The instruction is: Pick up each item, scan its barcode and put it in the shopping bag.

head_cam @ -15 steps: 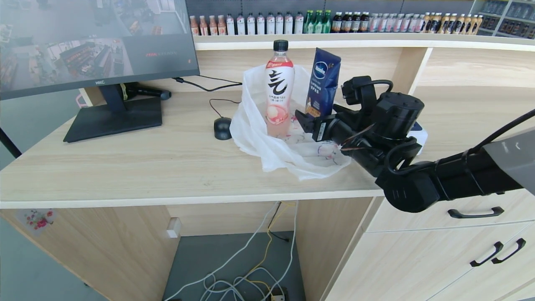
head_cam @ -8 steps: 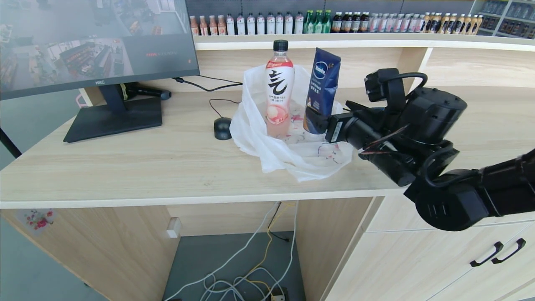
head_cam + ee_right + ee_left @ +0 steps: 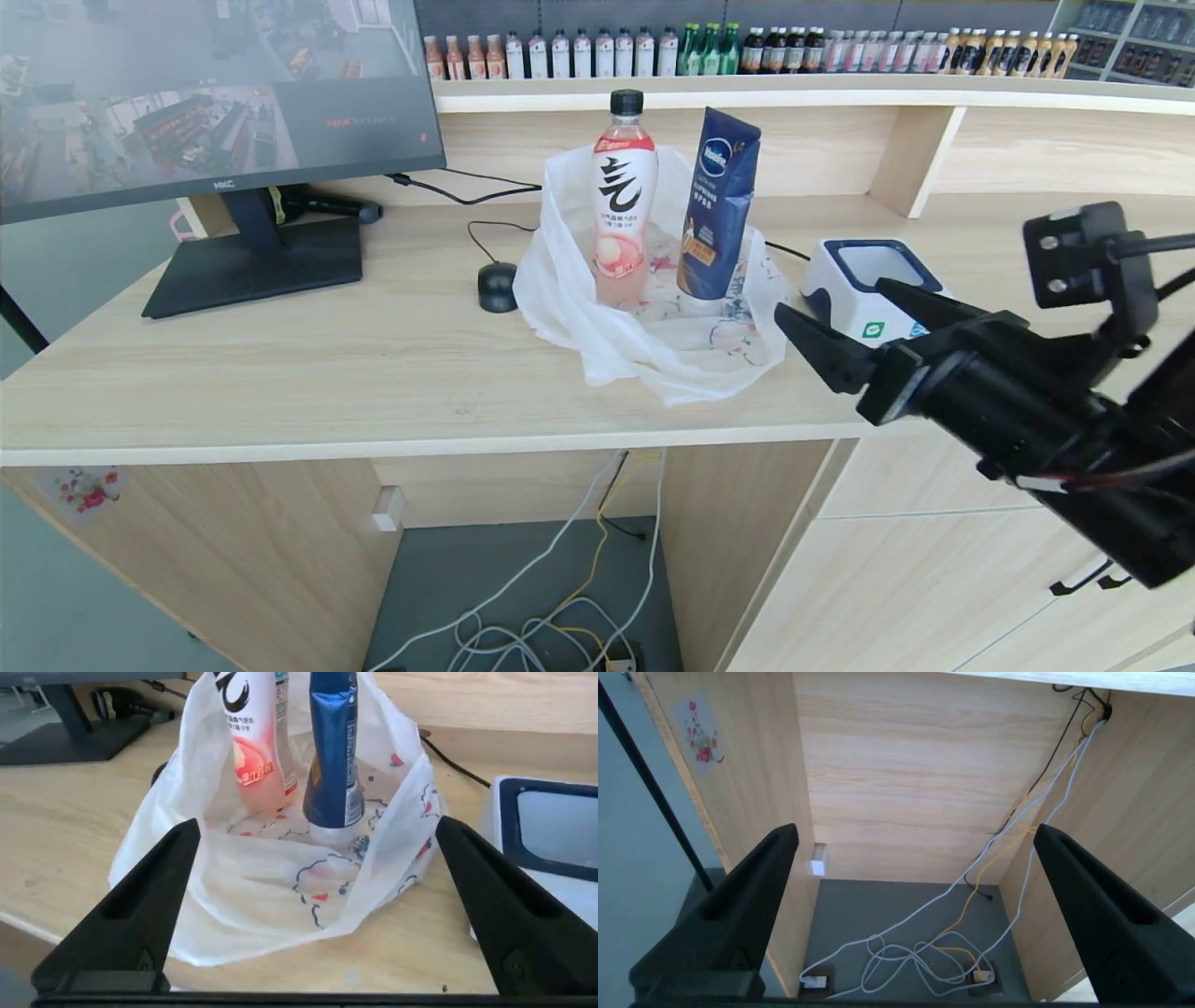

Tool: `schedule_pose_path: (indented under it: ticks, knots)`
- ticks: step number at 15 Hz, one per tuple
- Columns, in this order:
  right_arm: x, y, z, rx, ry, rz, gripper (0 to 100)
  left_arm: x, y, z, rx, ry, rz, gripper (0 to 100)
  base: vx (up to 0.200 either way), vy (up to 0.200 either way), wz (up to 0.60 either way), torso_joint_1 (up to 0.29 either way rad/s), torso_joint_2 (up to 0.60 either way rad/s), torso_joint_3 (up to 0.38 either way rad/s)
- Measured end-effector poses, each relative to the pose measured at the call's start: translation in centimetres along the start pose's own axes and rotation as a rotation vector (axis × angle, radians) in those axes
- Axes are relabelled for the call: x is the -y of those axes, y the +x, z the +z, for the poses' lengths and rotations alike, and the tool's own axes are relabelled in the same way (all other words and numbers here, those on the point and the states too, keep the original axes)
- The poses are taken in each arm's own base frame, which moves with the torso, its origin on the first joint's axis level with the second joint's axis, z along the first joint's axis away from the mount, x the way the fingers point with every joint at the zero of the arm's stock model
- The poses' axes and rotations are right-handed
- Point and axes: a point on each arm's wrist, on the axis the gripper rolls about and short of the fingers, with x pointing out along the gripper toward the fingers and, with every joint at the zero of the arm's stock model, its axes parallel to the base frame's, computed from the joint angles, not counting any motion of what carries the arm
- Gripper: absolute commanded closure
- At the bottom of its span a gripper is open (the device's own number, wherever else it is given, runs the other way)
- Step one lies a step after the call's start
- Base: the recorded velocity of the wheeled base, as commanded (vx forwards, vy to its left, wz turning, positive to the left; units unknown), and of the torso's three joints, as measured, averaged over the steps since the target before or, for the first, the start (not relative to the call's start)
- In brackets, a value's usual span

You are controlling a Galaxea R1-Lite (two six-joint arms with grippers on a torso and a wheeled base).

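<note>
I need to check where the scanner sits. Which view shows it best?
The head view: the scanner stands on the counter beside the bag, nearly whole. The right wrist view cuts it off at the frame's edge. The left wrist view faces the space under the counter.

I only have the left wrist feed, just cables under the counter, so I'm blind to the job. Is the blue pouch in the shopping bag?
Observer: Yes, the blue pouch stands upright in the white shopping bag, beside the pink drink bottle.
Operator: Is the right gripper holding anything?
Observer: No, the right gripper is open and empty, apart from the bag and pointing at it.
Operator: Where's the scanner?
Observer: The barcode scanner sits on the counter, on the robot's right of the bag.
</note>
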Motion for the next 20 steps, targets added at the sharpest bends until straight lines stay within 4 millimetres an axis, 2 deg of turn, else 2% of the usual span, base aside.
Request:
schedule_pose_path:
  ticks: [3,6,10,14,20]
  knots:
    - [0.6,-4.4,0.0,-0.002,0.016,0.004,0,0.0,0.0,0.0,0.0,0.0,0.0,0,0.0,0.0,0.0,0.0,0.0,0.0]
    - [1.1,-8.2,-1.4,-0.046,0.047,0.009,0,0.0,0.0,0.0,0.0,0.0,0.0,0,0.0,0.0,0.0,0.0,0.0,0.0]
    - [1.3,-11.7,-3.9,-0.135,0.112,0.029,0,0.0,0.0,0.0,0.0,0.0,0.0,0,0.0,0.0,0.0,0.0,0.0,0.0]
    - [1.3,-14.8,-5.1,-0.253,0.124,0.069,0,0.0,0.0,0.0,0.0,0.004,-0.001,0,0.0,0.0,0.0,0.0,0.0,0.0]
    - [2.7,-22.7,-8.0,-0.476,0.058,0.152,0,0.0,0.0,0.0,0.0,0.005,-0.002,0,0.0,0.0,0.0,0.0,0.0,0.0]
